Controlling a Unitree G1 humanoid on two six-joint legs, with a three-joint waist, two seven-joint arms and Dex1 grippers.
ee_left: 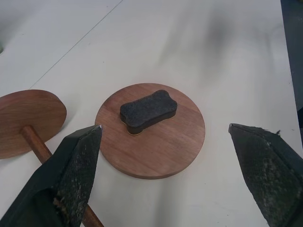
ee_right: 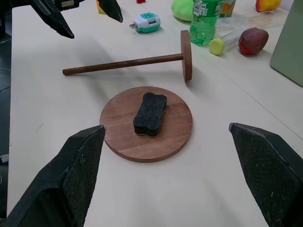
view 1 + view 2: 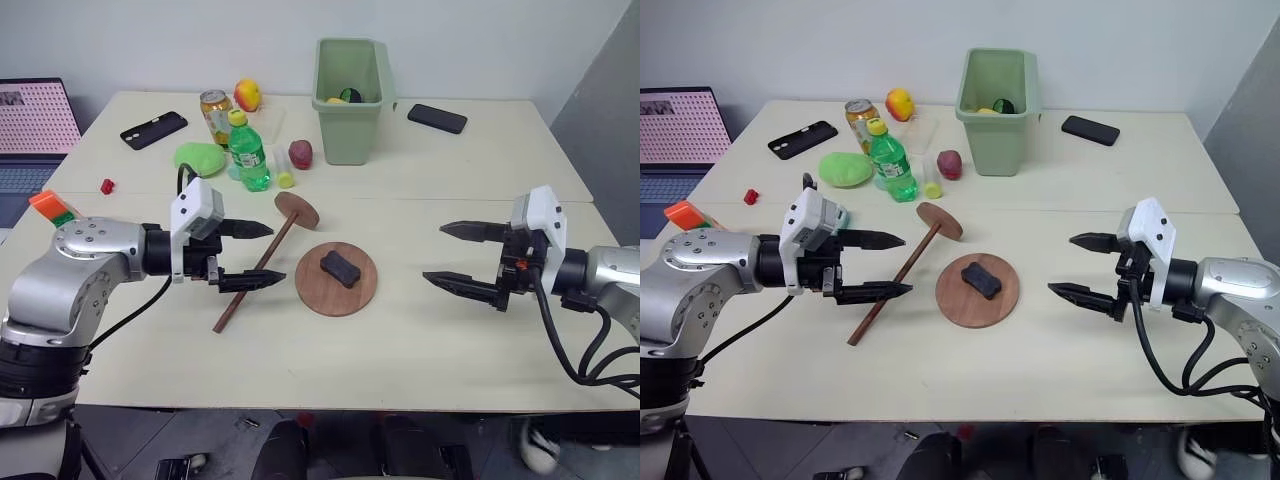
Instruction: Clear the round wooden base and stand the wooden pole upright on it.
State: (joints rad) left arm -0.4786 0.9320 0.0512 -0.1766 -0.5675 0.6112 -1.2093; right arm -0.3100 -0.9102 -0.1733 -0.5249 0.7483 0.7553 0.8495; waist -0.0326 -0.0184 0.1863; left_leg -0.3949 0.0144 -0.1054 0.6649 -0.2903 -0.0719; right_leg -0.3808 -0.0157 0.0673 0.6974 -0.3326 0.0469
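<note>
the flat, round reddish-brown wooden base [image 3: 336, 280] lies on the pale table [image 3: 440, 330] with a dark bone-shaped sponge [image 3: 340, 268] resting on its middle. just beside it, the thin dark-brown wooden pole [image 3: 255, 273] lies on its side, its end disc [image 3: 297, 210] tilted on edge.

Pale cream table [image 3: 420, 340] against a plain white wall [image 3: 150, 40] — grey floor [image 3: 200, 440] below
</note>
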